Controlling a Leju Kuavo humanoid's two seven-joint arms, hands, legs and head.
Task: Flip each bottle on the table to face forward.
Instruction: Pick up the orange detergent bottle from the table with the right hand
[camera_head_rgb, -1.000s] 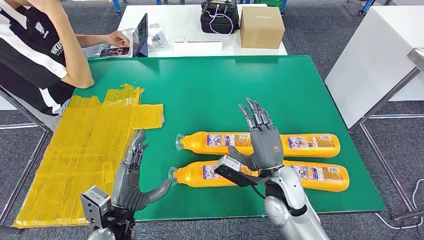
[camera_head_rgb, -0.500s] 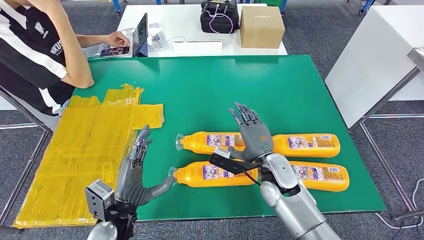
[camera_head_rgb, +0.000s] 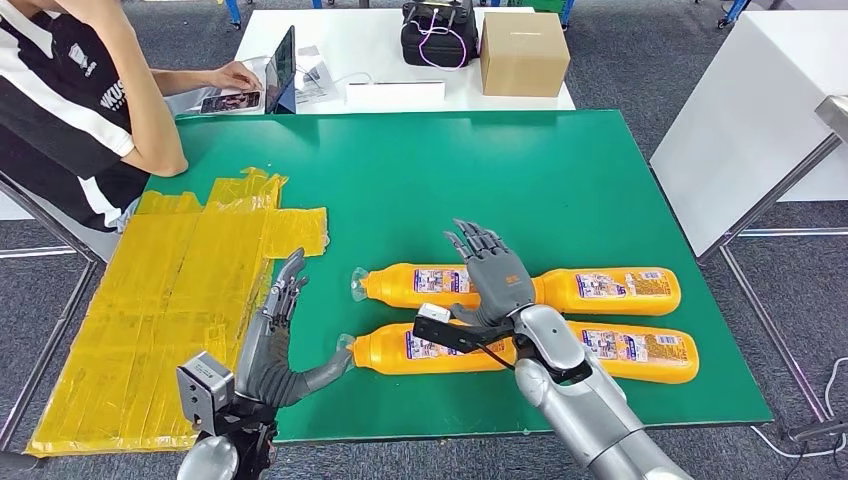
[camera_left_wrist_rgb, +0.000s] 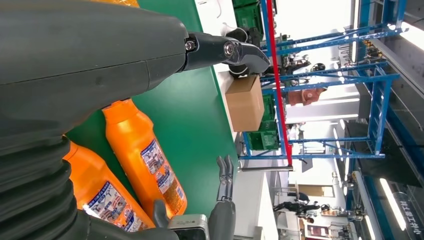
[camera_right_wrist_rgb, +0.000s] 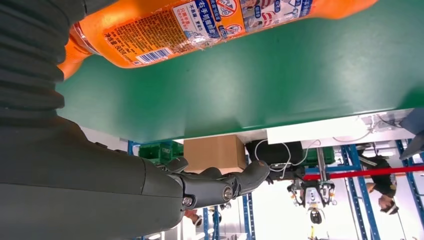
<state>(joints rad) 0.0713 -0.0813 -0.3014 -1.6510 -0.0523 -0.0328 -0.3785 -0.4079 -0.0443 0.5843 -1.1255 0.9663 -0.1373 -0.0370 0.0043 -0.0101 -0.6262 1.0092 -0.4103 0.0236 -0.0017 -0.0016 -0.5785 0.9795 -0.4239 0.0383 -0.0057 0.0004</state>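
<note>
Four orange bottles lie in two rows of two on the green table (camera_head_rgb: 420, 180), caps to my left. The far left bottle (camera_head_rgb: 610, 288) runs under my right hand (camera_head_rgb: 492, 278), which hovers over its right end with fingers spread and holds nothing. The near left bottle (camera_head_rgb: 390, 350) lies under my right wrist. My left hand (camera_head_rgb: 272, 350) stands open at the table's front edge, its thumb reaching toward the near left bottle's cap (camera_head_rgb: 345, 347). The left wrist view has two bottles, far one (camera_left_wrist_rgb: 145, 160) and near one (camera_left_wrist_rgb: 100, 197). A labelled orange bottle (camera_right_wrist_rgb: 200, 22) lies close in the right wrist view.
A yellow taped sheet (camera_head_rgb: 170, 290) covers the table's left side. A person (camera_head_rgb: 80, 90) sits at the far left corner, hand on a phone. Behind stands a white table with a cardboard box (camera_head_rgb: 522, 52), a black bag (camera_head_rgb: 438, 32) and a tablet (camera_head_rgb: 283, 68). Another white table (camera_head_rgb: 760, 110) stands at right.
My right hand has swung left and tipped lower over the far left bottle. My left hand has crept slightly forward, thumb still by the near left bottle's cap. The bottles have not moved.
</note>
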